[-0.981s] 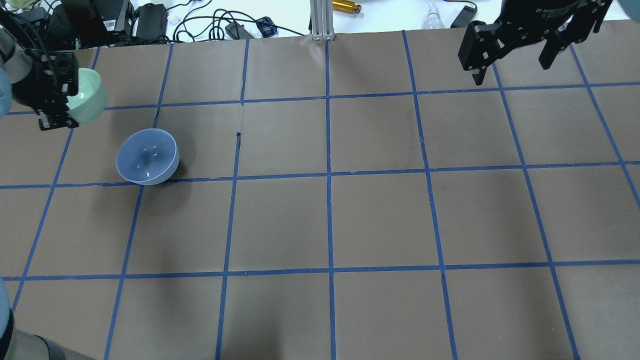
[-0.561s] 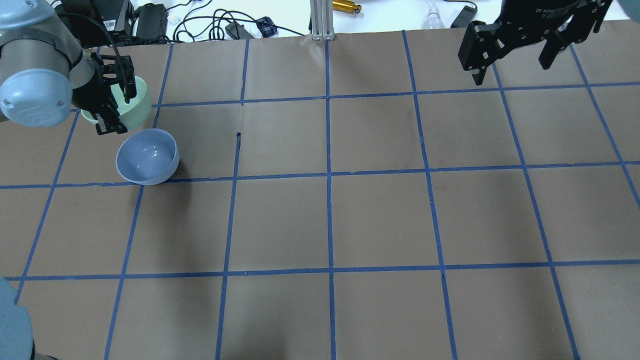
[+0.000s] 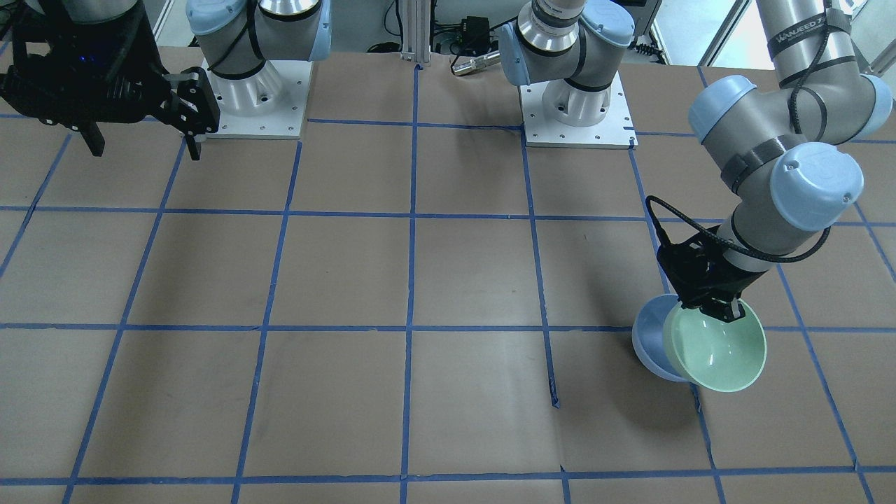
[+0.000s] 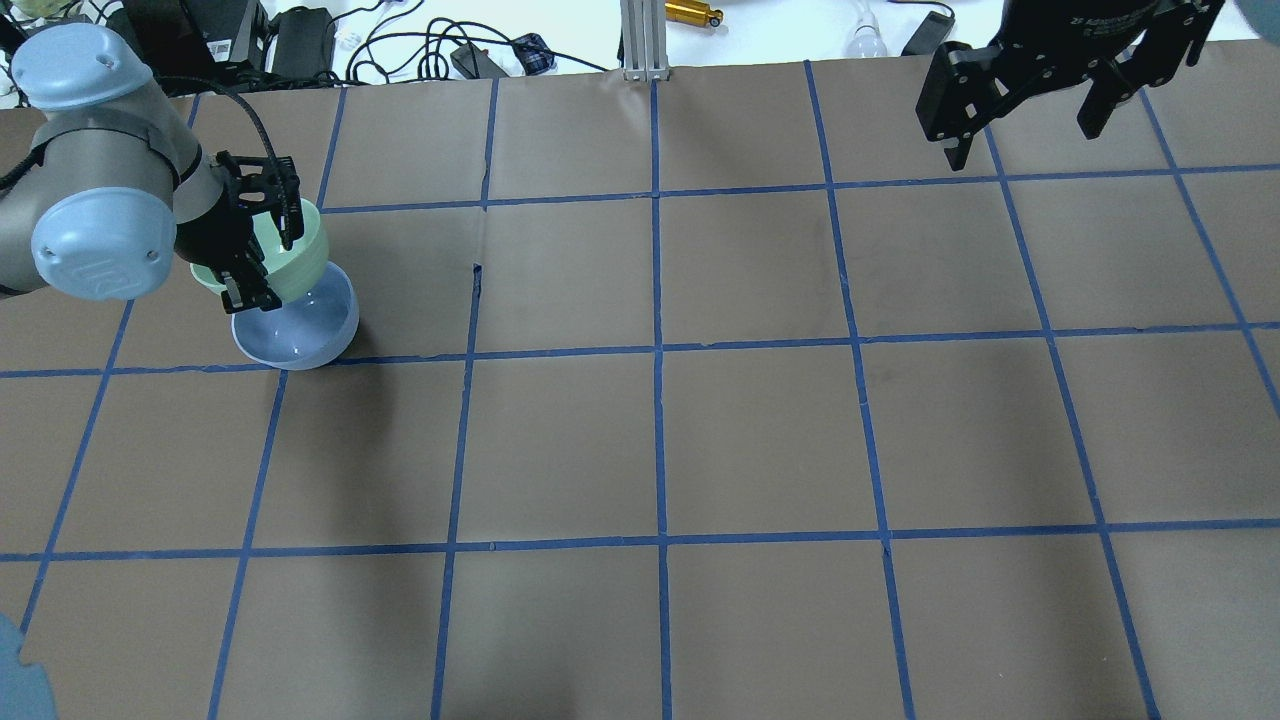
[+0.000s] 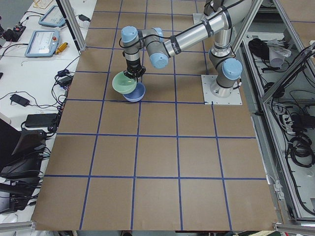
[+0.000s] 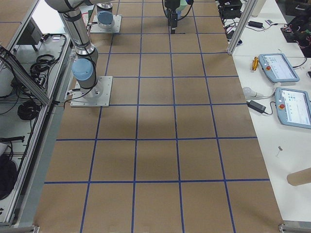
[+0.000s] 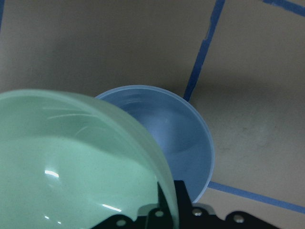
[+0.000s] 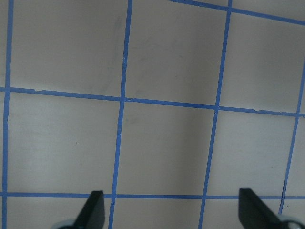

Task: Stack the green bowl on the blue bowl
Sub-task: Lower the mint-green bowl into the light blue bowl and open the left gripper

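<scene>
My left gripper [image 4: 262, 255] is shut on the rim of the mint-green bowl [image 4: 295, 262] and holds it tilted in the air, partly over the far-left side of the blue bowl [image 4: 305, 335]. The blue bowl stands upright on the table. The front-facing view shows the green bowl [image 3: 717, 350] in front of the blue bowl [image 3: 647, 339], held by the gripper [image 3: 721, 308]. The left wrist view shows the green bowl [image 7: 71, 162] overlapping the blue bowl [image 7: 176, 138]. My right gripper [image 4: 1030, 115] is open and empty, high over the far right of the table.
The brown table [image 4: 660, 440] has a blue tape grid. Cables, power bricks and a metal post [image 4: 640, 40] lie beyond the far edge. The arm bases [image 3: 577, 112] stand on white plates on the robot's side.
My left gripper has carried the green bowl rightward and toward the robot, from the far left edge to a spot overlapping the blue bowl. The right arm has not moved.
</scene>
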Robot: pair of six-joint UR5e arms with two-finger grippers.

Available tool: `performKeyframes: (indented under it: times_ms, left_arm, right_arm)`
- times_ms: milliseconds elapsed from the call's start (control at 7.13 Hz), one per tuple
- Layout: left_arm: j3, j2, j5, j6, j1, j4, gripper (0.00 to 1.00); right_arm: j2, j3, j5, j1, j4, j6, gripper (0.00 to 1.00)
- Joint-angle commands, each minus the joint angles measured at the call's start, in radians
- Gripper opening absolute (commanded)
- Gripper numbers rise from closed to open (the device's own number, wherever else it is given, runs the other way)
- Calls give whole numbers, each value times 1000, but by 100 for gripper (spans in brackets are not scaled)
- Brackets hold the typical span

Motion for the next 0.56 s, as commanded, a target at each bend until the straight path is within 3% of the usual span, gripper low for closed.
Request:
performKeyframes:
  times_ms: [0,421]
  left_arm:
    - [-19,1,28,-1,0,0,0]
    - [-31,1,28,-15,0,0,0]
  right_arm:
    - [0,0,0,0,0,0,100]
    - [0,0,0,-2,0,0,100]
